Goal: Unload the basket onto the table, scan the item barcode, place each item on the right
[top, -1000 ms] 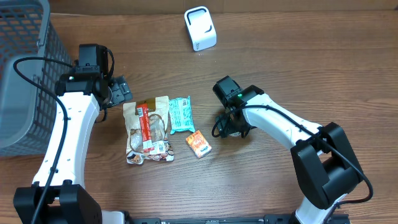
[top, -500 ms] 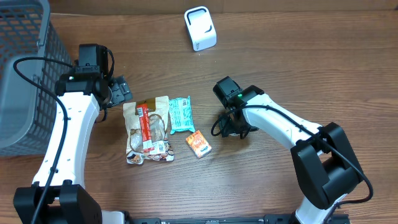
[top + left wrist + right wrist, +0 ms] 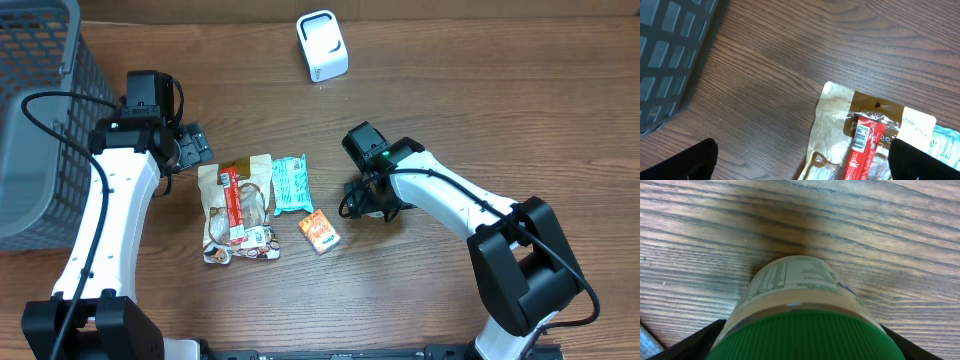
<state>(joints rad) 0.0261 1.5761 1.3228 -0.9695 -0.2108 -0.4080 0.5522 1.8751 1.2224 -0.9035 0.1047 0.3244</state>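
overhead: a grey basket [image 3: 40, 120] stands at the desk's [image 3: 480, 90] left edge, and a white scanner [image 3: 322, 45] sits at the far side. mid-desk lie a brown pouch [image 3: 235, 205] with a red bar on it, a teal packet [image 3: 291, 183] touching the pouch's right edge, and a small orange packet [image 3: 319, 231] just below the teal one. the left gripper [image 3: 195, 145] hangs just above-left of the pouch. the right gripper [image 3: 368, 200] is low over the desk, right of the orange packet and well apart from the scanner.

left wrist: the left gripper's fingers [image 3: 685, 160] show in the two bottom corners, spread wide and released, with the pouch's top end below them and the basket wall at upper left.

right wrist: a jar [image 3: 790, 285] with a ribbed green lid [image 3: 810, 335] and a printed label stands on the desk between the right gripper's fingers [image 3: 685, 345]. i cannot tell whether they press on it.
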